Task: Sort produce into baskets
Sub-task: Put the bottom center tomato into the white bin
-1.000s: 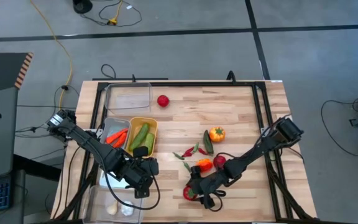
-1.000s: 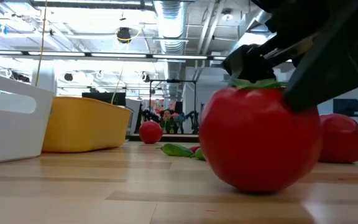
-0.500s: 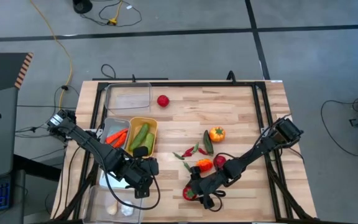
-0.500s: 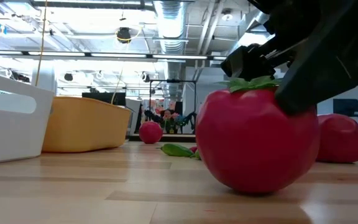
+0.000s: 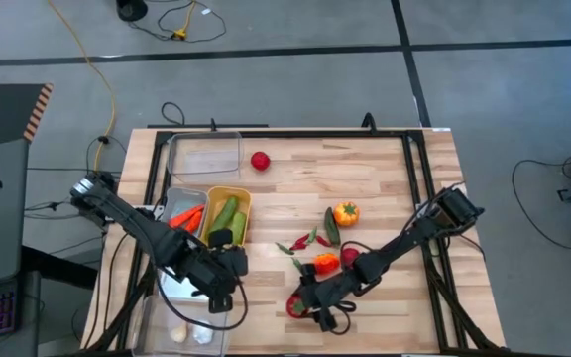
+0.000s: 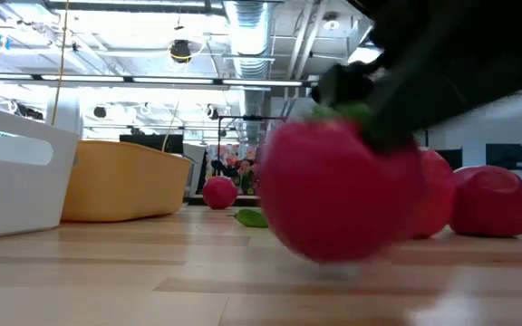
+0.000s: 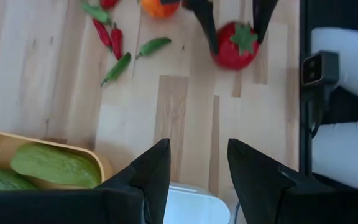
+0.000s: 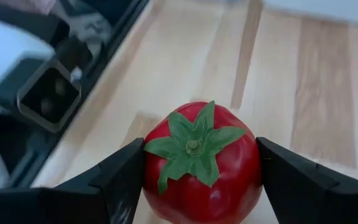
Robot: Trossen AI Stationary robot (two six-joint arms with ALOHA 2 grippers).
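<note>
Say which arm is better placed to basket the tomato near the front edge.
Right. The right gripper already has its fingers on either side of the tomato and looks closed on it. The left gripper is open and empty, over by the yellow basket.

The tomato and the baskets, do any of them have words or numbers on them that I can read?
No readable text: the tomato held between the right gripper jaws shows only its green leafy top.
No readable text: the yellow basket, the white basket and the clear basket are plain.
No readable text anywhere on the table.
</note>
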